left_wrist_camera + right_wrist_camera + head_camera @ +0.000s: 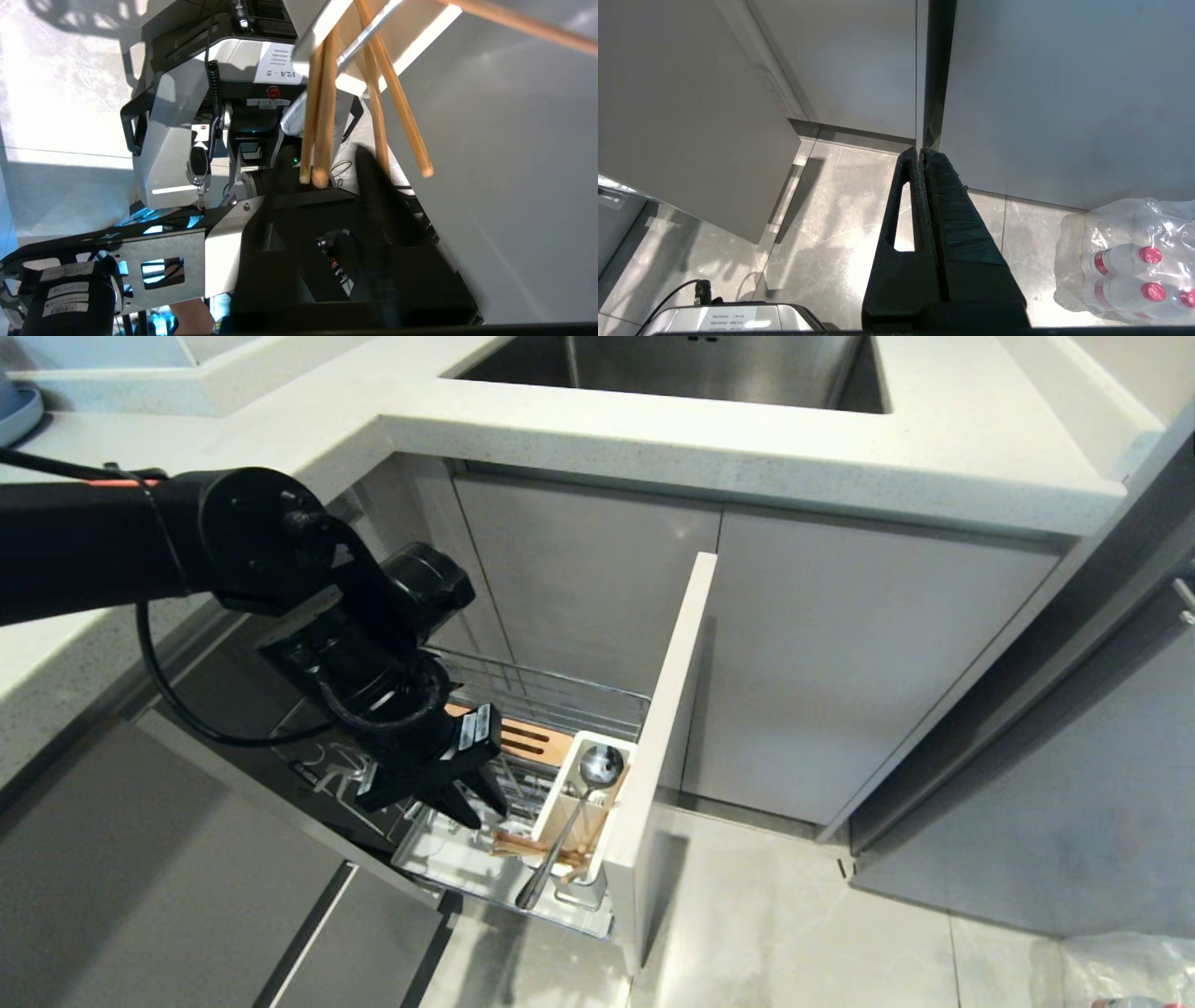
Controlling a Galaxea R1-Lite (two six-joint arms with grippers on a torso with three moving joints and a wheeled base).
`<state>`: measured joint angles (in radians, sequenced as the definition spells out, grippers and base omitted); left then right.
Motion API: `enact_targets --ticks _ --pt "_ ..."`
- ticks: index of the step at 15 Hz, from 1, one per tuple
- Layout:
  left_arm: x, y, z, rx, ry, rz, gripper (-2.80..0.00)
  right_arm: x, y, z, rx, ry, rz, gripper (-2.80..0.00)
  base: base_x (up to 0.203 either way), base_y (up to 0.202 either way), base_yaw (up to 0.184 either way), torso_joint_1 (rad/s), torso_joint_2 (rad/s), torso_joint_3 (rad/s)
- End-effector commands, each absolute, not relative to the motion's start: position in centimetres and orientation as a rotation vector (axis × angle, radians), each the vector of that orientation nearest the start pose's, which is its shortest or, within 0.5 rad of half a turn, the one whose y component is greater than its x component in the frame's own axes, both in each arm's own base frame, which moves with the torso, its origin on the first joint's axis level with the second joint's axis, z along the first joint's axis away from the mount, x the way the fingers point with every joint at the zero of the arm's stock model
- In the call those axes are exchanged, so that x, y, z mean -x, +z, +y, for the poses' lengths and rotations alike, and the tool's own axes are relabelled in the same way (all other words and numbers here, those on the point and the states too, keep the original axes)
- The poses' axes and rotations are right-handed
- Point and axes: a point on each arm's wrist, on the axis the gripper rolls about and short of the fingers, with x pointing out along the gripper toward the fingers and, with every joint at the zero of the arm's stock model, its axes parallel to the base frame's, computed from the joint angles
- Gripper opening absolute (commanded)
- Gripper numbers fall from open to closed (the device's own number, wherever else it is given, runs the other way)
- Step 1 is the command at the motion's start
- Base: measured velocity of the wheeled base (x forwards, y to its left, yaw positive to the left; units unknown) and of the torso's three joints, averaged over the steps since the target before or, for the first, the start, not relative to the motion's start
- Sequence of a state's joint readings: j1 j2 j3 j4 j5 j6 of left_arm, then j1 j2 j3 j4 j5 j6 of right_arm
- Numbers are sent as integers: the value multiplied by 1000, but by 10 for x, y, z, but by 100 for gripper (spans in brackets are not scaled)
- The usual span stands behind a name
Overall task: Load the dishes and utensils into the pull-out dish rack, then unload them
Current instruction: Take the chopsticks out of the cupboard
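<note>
My left gripper (462, 793) hangs inside the pull-out dish rack (551, 695), just beside the white utensil cup (571, 821) and pointing down toward the drip tray (439, 859). Its fingers are parted a little; nothing shows between them. The wooden chopsticks (322, 116) and the metal spoon (569, 826) stand tilted in the cup, the spoon's handle uppermost. The orange-wood strip (532, 739) lies behind the cup. My right gripper (923, 156) hangs over the floor well away from the cup, fingers pressed together, holding nothing.
</note>
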<state>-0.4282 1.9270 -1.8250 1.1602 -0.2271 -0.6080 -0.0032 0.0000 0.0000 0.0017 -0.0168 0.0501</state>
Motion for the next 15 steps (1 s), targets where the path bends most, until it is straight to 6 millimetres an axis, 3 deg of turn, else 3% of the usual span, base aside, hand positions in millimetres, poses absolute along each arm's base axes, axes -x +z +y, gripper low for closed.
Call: enact_targets --ticks 1,4,15 --pt "-293 234 -137 381 -138 1419 0 23 75 0 -51 -20 3 -280 0 0 0 0 0 0" --pt "-301 232 -129 399 -117 1414 0 23 75 0 -51 -20 3 -280 0 0 0 0 0 0" --pt "-328 186 -142 422 -119 1607 0 23 75 0 -51 -20 3 -280 0 0 0 0 0 0"
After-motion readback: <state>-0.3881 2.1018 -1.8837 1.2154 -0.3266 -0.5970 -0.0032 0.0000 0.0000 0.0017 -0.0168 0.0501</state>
